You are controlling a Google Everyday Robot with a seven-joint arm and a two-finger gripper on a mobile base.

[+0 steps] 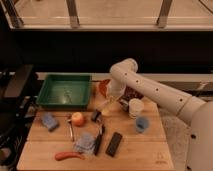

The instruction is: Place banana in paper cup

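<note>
Gripper (pixel 111 103) low over the table (pixel 140 152), clamped on the banana (pixel 106 110), which hangs just beneath it. Paper cup (pixel 135 108) stands upright near its right; red-orange bowl (pixel 103 88) just behind.

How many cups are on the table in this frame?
2: the white paper cup at the table's right, right of the tool holding the banana, and a small blue cup just in front of it. None look hidden.
</note>
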